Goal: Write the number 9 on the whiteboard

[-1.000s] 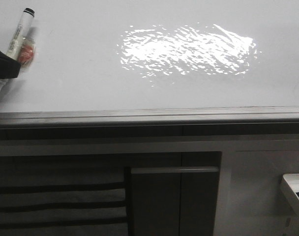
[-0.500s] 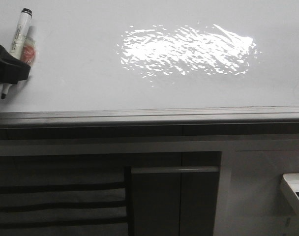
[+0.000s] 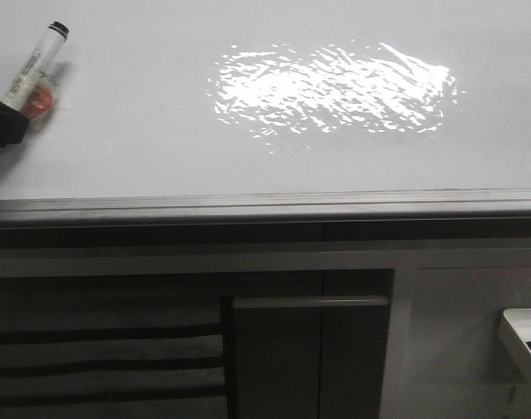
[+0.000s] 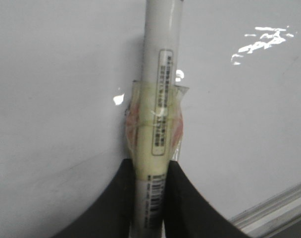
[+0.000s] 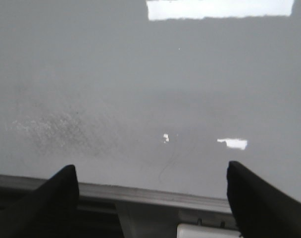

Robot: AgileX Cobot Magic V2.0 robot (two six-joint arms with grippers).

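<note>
At whiteboard point(image 3: 161, 148) left edge, left gripper point(image 3: 2, 124) retreated, marker point(image 3: 37, 63) tilted further.

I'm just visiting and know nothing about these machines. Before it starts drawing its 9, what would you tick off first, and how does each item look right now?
1. Marker held: ok. The left gripper has its jaws shut on the marker, tape wrapped round the barrel.
2. Writing tip ready: cannot tell. The tip is out of sight in every view.
3. Writing space: ok. The whiteboard shows no drawn figure; only a glare patch and faint smudges.
4. The number 9 begun: not ok. No stroke is visible yet.
5. Other arm out of the way: ok. The right gripper is open, holds nothing and sits back from the board.
</note>
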